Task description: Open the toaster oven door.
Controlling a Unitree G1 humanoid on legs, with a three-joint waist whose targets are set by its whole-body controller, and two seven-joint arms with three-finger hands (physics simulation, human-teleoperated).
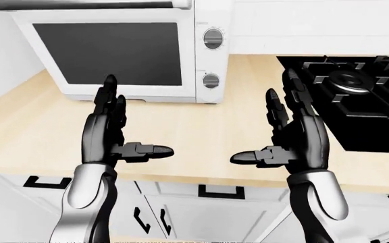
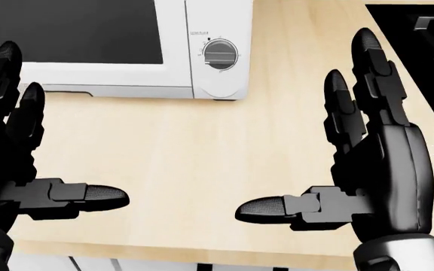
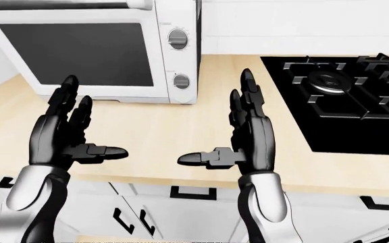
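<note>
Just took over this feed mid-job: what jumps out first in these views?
Two black hands dominate the lower half of the left-eye view, left hand and right hand, both open with fingers up and thumbs pointing toward each other, holding nothing. Above them, at top left, stands the white toaster oven, its dark glass door shut. A black stove fills the right edge of the wooden counter.

on the counter (image 1: 201, 126), toaster oven (image 1: 124, 50) at upper left — stove (image 1: 363, 96) at right — well apart.

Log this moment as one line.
toaster oven door: shut | left hand: open, empty | right hand: open, empty | both over counter
</note>
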